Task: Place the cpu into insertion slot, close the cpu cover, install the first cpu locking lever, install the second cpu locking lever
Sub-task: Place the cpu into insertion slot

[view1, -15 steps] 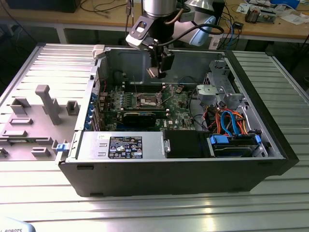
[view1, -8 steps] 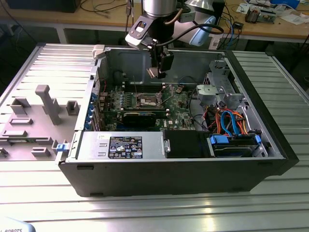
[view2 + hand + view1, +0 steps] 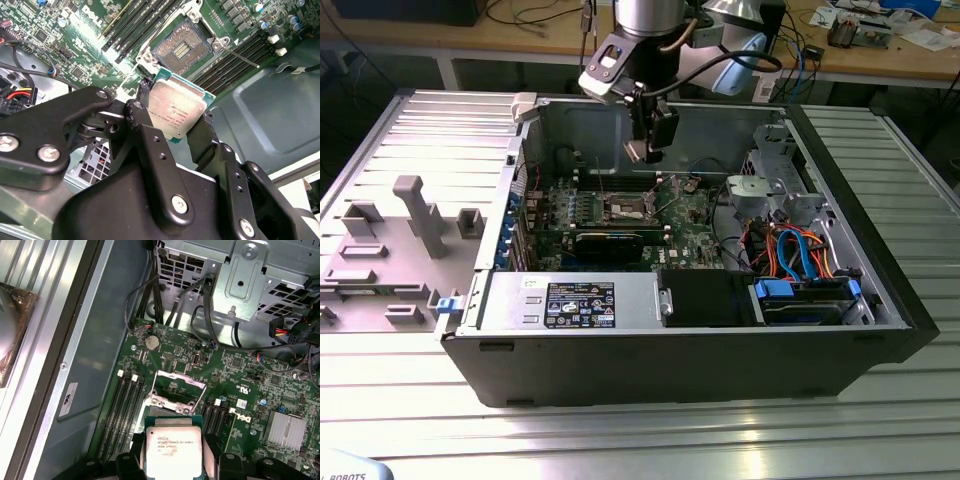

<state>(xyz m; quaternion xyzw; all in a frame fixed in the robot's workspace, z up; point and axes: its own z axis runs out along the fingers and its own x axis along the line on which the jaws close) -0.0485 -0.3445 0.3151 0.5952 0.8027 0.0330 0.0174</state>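
My gripper (image 3: 645,148) hangs inside the open computer case, above the green motherboard, shut on the cpu (image 3: 176,111). The chip is a flat square with a dull silver top and green edge, pinched on two opposite sides between the black fingers (image 3: 145,100); the first wrist view shows the cpu (image 3: 172,450) too. The insertion slot (image 3: 179,46) lies uncovered below, dark-centred with a silver rim, apart from the chip; it is also seen in the exterior view (image 3: 625,208). The cpu cover (image 3: 173,399) stands raised at the socket's far edge. A thin locking lever (image 3: 240,52) sticks out beside the socket.
Black memory slots (image 3: 135,22) flank the socket on both sides. A finned heat sink (image 3: 286,429), a metal drive cage (image 3: 250,275) and loose cables (image 3: 790,250) crowd the board's other end. The case wall (image 3: 85,365) rises close by. A grey fixture plate (image 3: 400,250) lies outside the case.
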